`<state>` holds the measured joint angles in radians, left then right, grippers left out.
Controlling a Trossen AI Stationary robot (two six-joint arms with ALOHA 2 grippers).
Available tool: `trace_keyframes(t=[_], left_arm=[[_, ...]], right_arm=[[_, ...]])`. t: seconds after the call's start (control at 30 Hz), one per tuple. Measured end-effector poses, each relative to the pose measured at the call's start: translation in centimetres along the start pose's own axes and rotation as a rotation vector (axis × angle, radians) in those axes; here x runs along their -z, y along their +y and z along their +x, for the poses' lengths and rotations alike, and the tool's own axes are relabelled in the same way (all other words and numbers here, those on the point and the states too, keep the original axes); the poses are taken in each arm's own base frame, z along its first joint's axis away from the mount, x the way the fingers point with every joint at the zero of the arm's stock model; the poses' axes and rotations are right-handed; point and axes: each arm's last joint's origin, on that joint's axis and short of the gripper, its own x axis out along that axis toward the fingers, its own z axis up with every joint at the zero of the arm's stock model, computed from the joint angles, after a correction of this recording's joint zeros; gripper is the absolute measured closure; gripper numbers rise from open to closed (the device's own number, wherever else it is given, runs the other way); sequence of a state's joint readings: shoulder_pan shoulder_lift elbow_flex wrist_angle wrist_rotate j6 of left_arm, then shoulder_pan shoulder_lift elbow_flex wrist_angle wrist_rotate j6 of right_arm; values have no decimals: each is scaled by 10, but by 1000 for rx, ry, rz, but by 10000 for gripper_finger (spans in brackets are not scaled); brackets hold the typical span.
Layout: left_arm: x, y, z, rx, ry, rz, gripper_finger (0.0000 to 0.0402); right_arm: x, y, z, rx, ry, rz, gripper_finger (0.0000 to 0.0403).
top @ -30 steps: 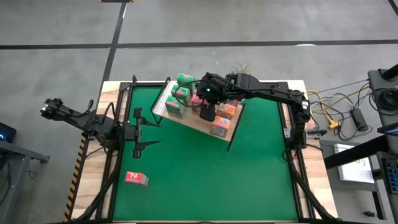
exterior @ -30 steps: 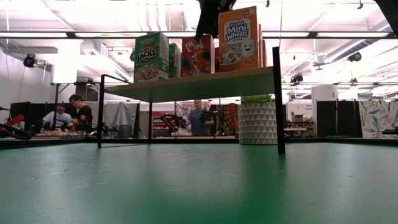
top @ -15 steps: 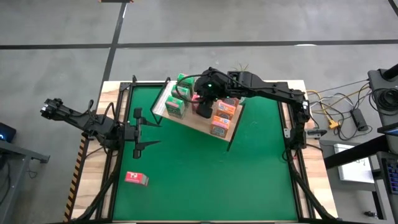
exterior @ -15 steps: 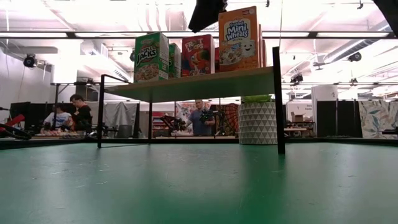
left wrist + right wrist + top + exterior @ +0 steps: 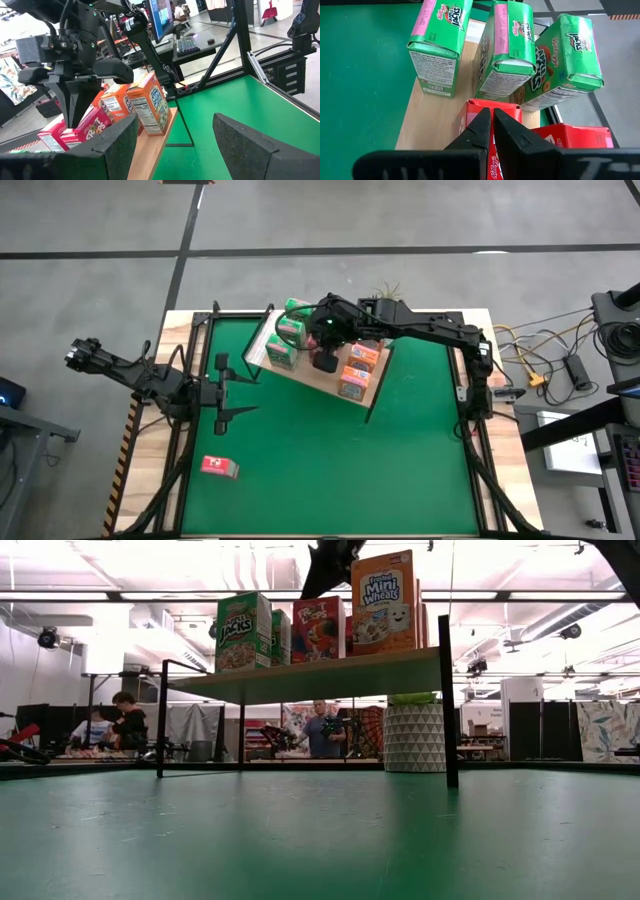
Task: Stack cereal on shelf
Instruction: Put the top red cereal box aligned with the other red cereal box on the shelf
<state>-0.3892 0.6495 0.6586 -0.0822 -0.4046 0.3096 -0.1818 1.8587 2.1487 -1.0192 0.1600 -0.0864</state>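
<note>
The shelf (image 5: pixel 312 380) stands at the far middle of the green mat. Cereal boxes stand upright on it: green ones (image 5: pixel 507 50) at its left end, red ones (image 5: pixel 318 628) in the middle, orange ones (image 5: pixel 358 365) at its right end. My right gripper (image 5: pixel 491 112) is shut, its fingers pointing down over the top of a red box (image 5: pixel 477 107). One more red box (image 5: pixel 220 468) lies flat on the mat at the near left. My left gripper (image 5: pixel 245 392) waits open at the mat's left side, holding nothing. My right gripper's shut fingertips (image 5: pixel 482 120) stand right at the top face of the red box (image 5: pixel 477 107), coming from above. I cannot tell whether they touch it. The box stands upright on the shelf.
A potted plant (image 5: pixel 415 735) stands behind the shelf at the table's far edge. Black frame posts (image 5: pixel 449 690) carry the shelf board above the mat. Bare green mat (image 5: pixel 350 470) lies between the shelf and the table's near edge. People sit in the room beyond.
My right gripper has shut its fingers above the red box on the shelf. The box stays upright where it was set.
</note>
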Motion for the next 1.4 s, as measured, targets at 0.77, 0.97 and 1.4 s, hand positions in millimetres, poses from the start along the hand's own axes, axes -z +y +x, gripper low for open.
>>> trace_keyframes(t=[0.77, 0.97, 1.4], left_arm=[[0, 0, 0, 0, 0, 0, 161], [0, 0, 0, 0, 0, 0, 161], [0, 0, 0, 0, 0, 0, 161]], right_arm=[[3, 0, -3, -3, 28, -6, 390], [3, 0, -3, -3, 28, -6, 390], [-2, 3, -9, -11, 1, -5, 390]])
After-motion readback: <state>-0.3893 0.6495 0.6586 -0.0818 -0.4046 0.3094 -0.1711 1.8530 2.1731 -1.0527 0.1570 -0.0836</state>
